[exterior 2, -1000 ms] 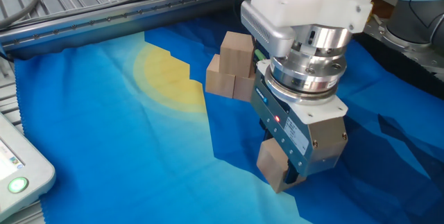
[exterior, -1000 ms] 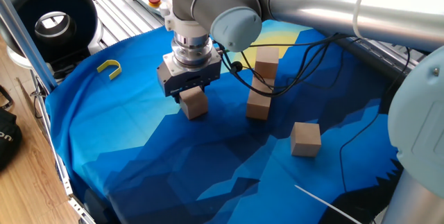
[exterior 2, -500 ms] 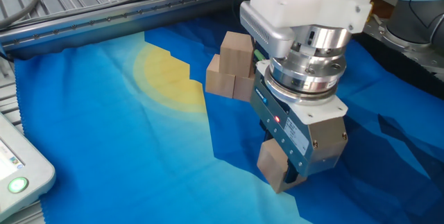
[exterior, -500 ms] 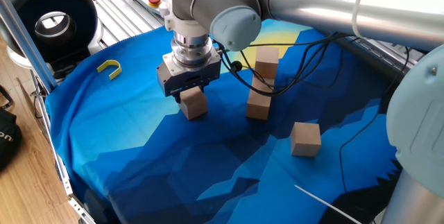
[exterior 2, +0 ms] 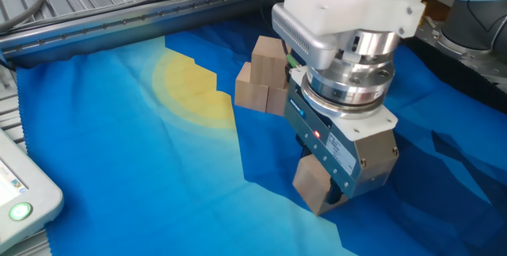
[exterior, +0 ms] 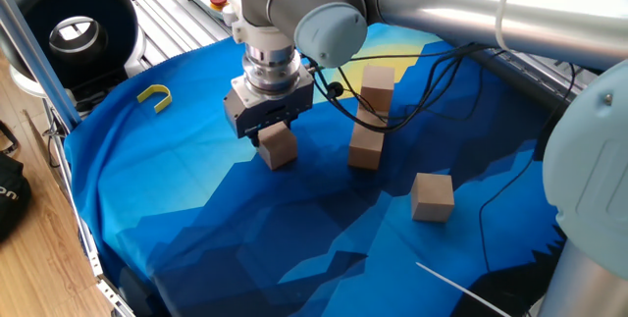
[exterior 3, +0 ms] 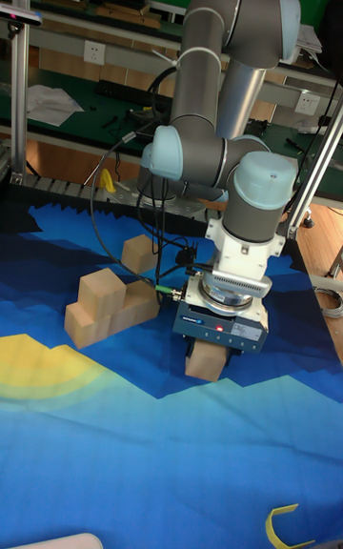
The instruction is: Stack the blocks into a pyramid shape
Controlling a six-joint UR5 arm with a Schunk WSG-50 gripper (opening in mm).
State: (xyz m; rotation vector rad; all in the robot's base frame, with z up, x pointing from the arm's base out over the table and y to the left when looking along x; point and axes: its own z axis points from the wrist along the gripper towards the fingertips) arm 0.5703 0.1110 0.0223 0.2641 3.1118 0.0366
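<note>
The pincer (exterior: 273,138) points straight down and is clamped on one block (exterior: 278,146), a finger on each of two opposite faces. In the other fixed view the same pincer (exterior 2: 326,196) grips the block (exterior 2: 311,186) from above, and the block's lower part shows below the fingers. Whether this block touches the cloth (exterior: 196,209) or sits just above it cannot be told.

Near the held block, toward the yellow patch of the cloth, stands a cluster of blocks (exterior: 370,121). In the tall fixed view the cluster (exterior 3: 107,306) shows two blocks touching side by side at cloth level and one block on top of them.

One single block (exterior: 432,196) lies well apart from the cluster, on a brighter blue part of the cloth.

A yellow U-piece (exterior: 154,95) lies near the cloth's edge, well apart from all blocks.

The cloth covers the table. A black cable (exterior: 392,111) hangs from the arm (exterior: 442,3) past the cluster.
</note>
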